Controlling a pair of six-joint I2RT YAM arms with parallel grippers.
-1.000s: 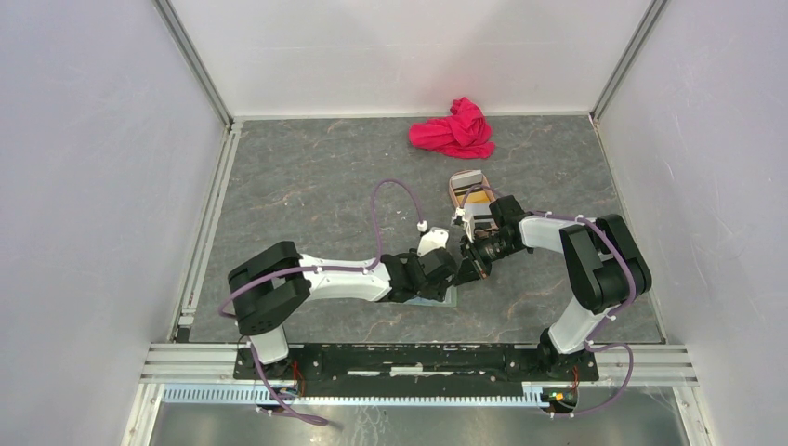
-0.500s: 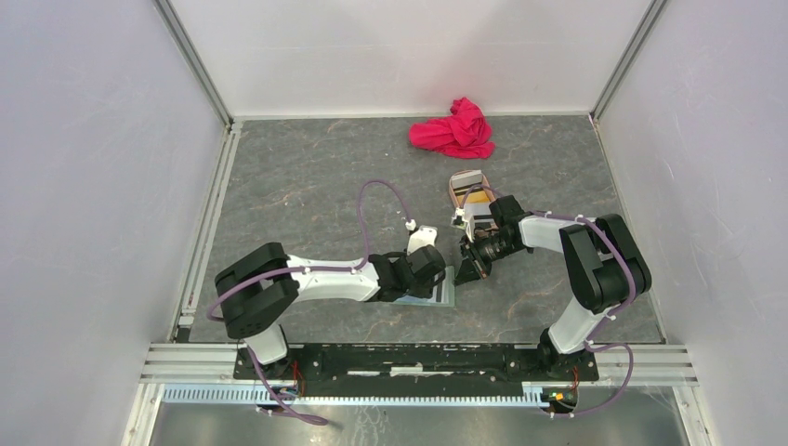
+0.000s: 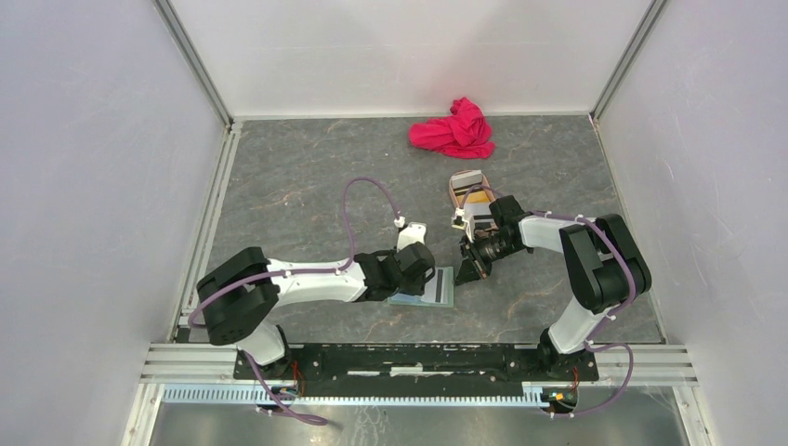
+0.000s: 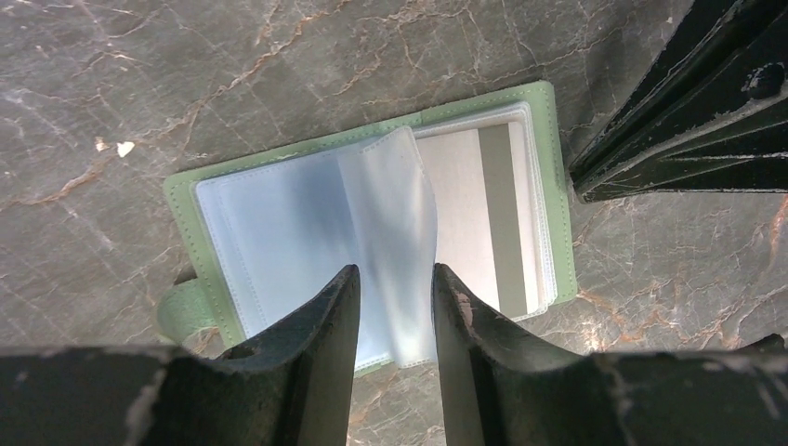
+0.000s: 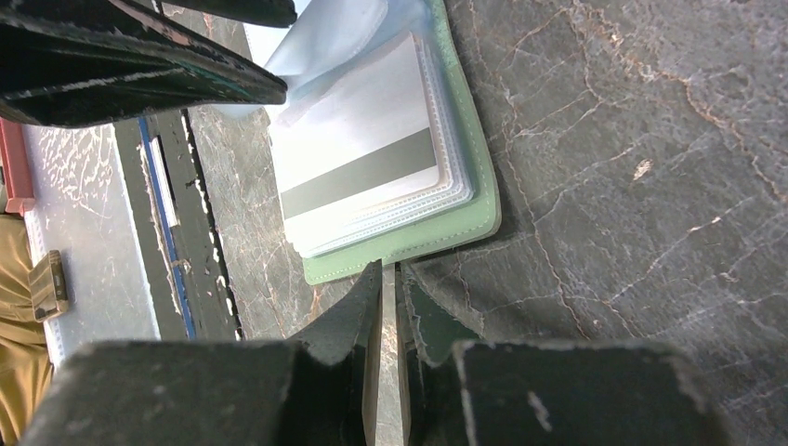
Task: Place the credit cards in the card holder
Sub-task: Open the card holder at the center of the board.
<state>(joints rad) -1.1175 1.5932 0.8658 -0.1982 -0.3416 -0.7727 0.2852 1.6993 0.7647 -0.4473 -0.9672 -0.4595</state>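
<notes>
The card holder lies open on the table, sage-green outside with clear sleeves inside. A white card with a grey stripe sits in its right-hand sleeve, also seen in the right wrist view. My left gripper hovers over the holder's near edge, its jaws apart, and one loose clear sleeve leaf stands curled between them. My right gripper is shut to a thin slit with nothing in it, its tips at the holder's green edge. More credit cards, one of them orange, stand in the tan tray.
A crumpled red cloth lies at the back of the table. The tan tray stands just behind the right arm's wrist. The two grippers are close together over the holder, near the front rail. White walls close in the sides.
My left arm has drawn back to the left and its jaws have narrowed, so more of the open holder shows. The right gripper has stayed put.
</notes>
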